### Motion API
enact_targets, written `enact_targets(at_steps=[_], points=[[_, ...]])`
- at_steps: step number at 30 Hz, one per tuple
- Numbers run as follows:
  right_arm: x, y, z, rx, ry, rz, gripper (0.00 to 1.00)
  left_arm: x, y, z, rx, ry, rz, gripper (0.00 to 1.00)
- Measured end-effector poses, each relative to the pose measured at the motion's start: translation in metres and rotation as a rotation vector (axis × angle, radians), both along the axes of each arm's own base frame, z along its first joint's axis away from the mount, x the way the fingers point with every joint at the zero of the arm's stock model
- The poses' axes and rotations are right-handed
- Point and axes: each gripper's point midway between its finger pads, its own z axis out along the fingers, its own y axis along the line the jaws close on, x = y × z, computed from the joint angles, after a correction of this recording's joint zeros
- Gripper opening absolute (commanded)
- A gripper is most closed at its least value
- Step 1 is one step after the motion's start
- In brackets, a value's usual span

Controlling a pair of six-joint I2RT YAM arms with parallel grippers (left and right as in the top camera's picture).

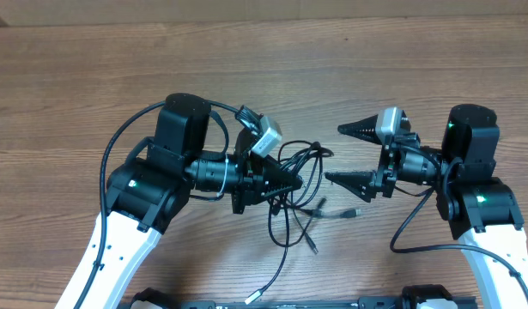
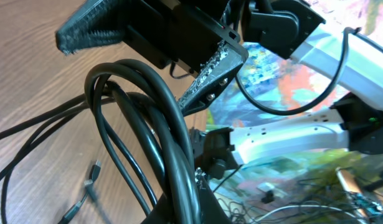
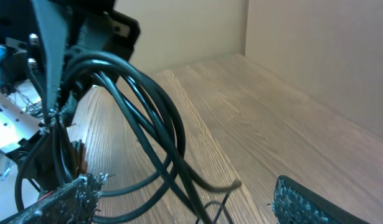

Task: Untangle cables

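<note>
The cables (image 1: 305, 172) are thin black cords in a loose tangle at the middle of the table. Small plugs (image 1: 353, 210) lie toward the near side. My left gripper (image 1: 291, 182) points right and is shut on a bundle of the cables (image 2: 160, 106), which loops up from its jaws (image 2: 200, 208) in the left wrist view. My right gripper (image 1: 342, 154) faces it from the right, open wide, and stands just short of the tangle. In the right wrist view the cables (image 3: 151, 93) hang in front of my open right gripper (image 3: 185, 208), touching neither finger.
Wood-grain table (image 1: 75, 69) all round. Thicker black arm cables (image 1: 409, 225) curve by the left arm (image 1: 118, 142) and the right arm. A cord with a light tip (image 1: 253, 297) runs toward the near edge.
</note>
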Motion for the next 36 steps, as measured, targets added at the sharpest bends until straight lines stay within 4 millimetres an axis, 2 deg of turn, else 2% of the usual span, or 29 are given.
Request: enact_targets(at_steps=[6, 8, 11, 24, 30, 31, 33, 34, 36], points=[[-0.001, 0.001, 0.006, 0.010, -0.045, 0.023, 0.87, -0.010, -0.001, 0.007, -0.037, 0.044, -0.045, 0.04], [-0.002, 0.002, 0.006, 0.011, -0.047, 0.026, 0.81, -0.012, -0.001, 0.008, -0.045, 0.060, -0.055, 0.04], [-0.002, 0.002, 0.006, 0.011, -0.048, 0.028, 0.64, -0.014, -0.001, 0.010, -0.052, 0.073, -0.063, 0.04], [-0.020, 0.006, 0.013, 0.069, -0.026, 0.128, 0.60, -0.016, -0.006, 0.017, -0.080, 0.048, -0.090, 0.04], [-0.025, 0.007, 0.012, 0.082, 0.007, 0.146, 0.35, -0.022, -0.012, 0.022, -0.093, 0.039, -0.117, 0.04], [-0.026, 0.007, 0.012, 0.084, 0.019, 0.146, 0.23, -0.021, -0.012, 0.021, -0.092, 0.041, -0.116, 0.04], [-0.026, 0.007, 0.011, 0.083, 0.018, 0.146, 0.07, -0.021, -0.012, 0.021, -0.092, 0.042, -0.116, 0.04], [-0.027, 0.007, 0.010, 0.085, 0.038, 0.146, 0.04, -0.021, -0.012, 0.021, -0.091, 0.044, -0.114, 0.04], [-0.028, 0.007, 0.008, 0.086, 0.061, 0.144, 0.04, -0.020, -0.012, 0.021, -0.088, 0.041, -0.108, 0.04]])
